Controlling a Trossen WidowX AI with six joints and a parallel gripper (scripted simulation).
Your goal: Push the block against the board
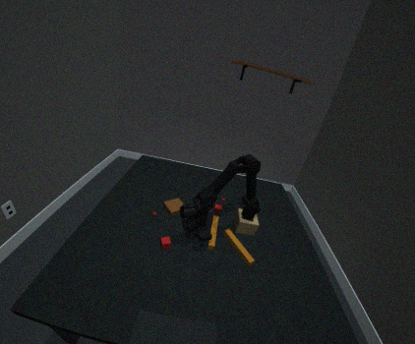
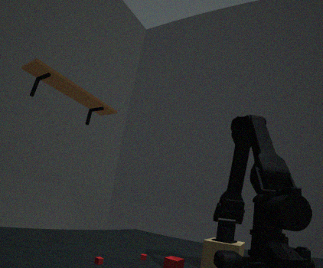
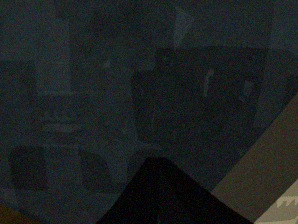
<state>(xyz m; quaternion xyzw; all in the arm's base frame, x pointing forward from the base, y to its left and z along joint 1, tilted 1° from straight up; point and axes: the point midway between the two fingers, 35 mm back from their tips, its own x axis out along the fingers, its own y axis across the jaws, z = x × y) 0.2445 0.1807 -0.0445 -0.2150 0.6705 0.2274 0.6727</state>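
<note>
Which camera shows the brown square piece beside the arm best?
The top view: the brown block appears there with its top mostly in sight. The exterior view doesn't show it; the wrist view has only a brownish corner, possibly it.

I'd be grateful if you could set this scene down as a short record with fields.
end effector: shut, nothing gripped
arm mount: beige block
pale block: partly seen in the wrist view, hidden by the arm from the top
brown square-topped block: flat on the table
orange strips: two, apart
red cubes: several, differing in size
wall: wooden shelf on two brackets
pale-to-brown contact: cannot tell
</note>
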